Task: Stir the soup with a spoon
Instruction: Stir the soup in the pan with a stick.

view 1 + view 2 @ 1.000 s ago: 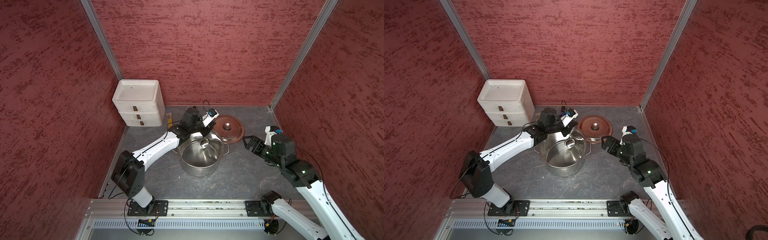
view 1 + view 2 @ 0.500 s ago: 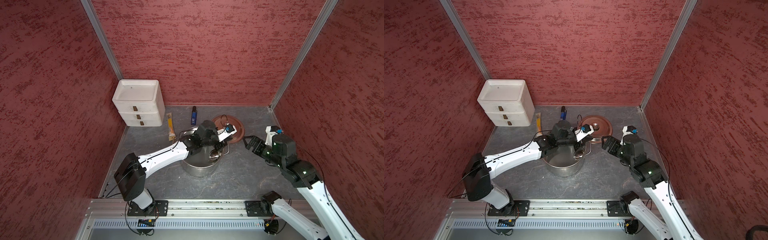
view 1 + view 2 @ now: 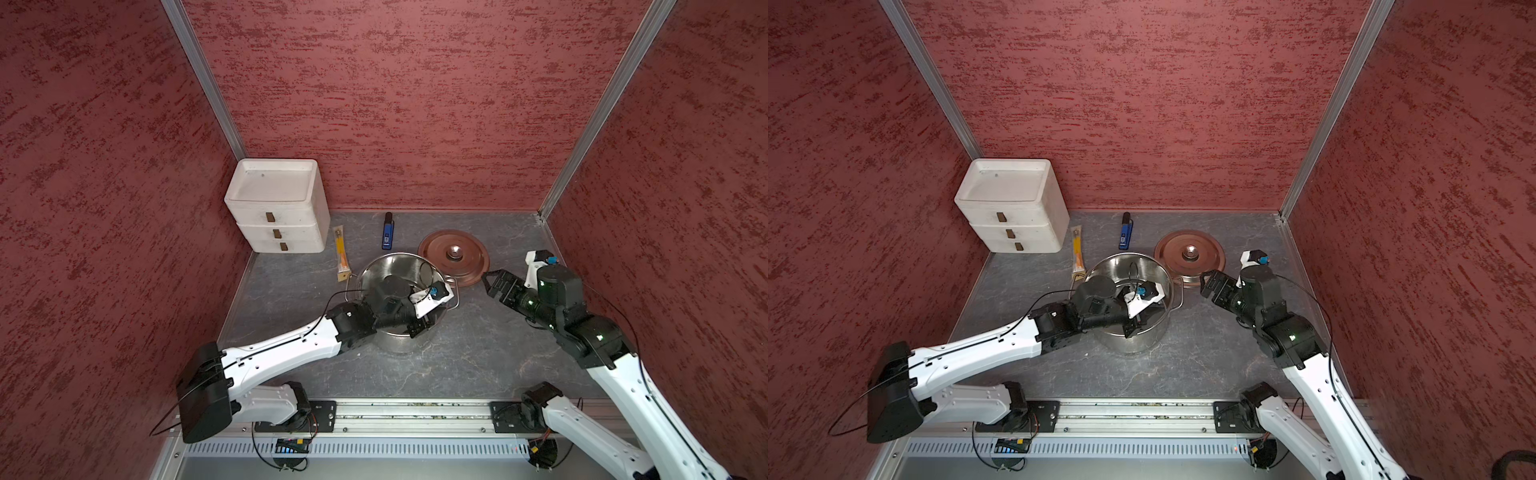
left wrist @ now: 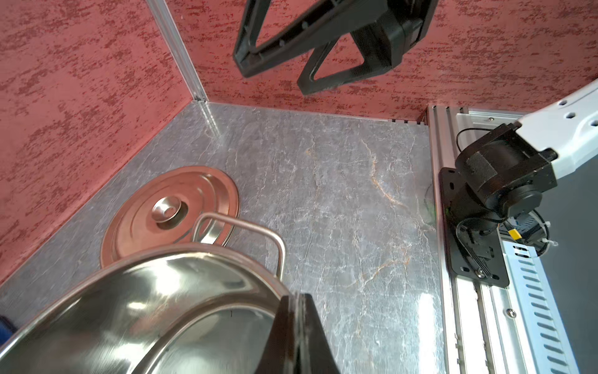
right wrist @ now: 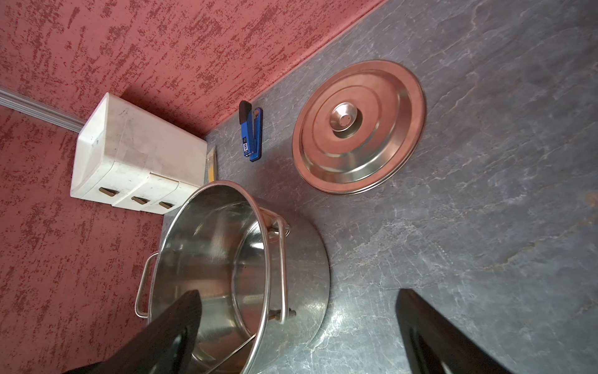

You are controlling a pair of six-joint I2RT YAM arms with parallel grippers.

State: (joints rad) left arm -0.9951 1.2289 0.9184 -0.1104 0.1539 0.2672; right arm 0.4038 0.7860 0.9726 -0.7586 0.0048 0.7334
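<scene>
Left claw [image 3: 417,328] is pressed together, pinching the spoon [image 5: 226,353] by its thin handle over the pot [image 3: 386,266], at its five o'clock rim, spoon leaning inside! Right claw [image 3: 492,283] hangs spread at the pot's three o'clock, just beside the lid [image 3: 436,255].

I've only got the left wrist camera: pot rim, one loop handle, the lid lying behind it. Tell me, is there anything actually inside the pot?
Observer: In the right wrist view the pot is bare shiny steel inside; no soup shows.
Operator: And the thing I'm holding, where does it go?
Observer: That looks like the ladle. Only a thin stretch of its handle shows, slanting across the pot's inside near the rim. Its bowl is hidden.
Operator: Anything else on the far side?
Observer: In both top views a white drawer unit stands against the back wall, apart from the pot.
</scene>
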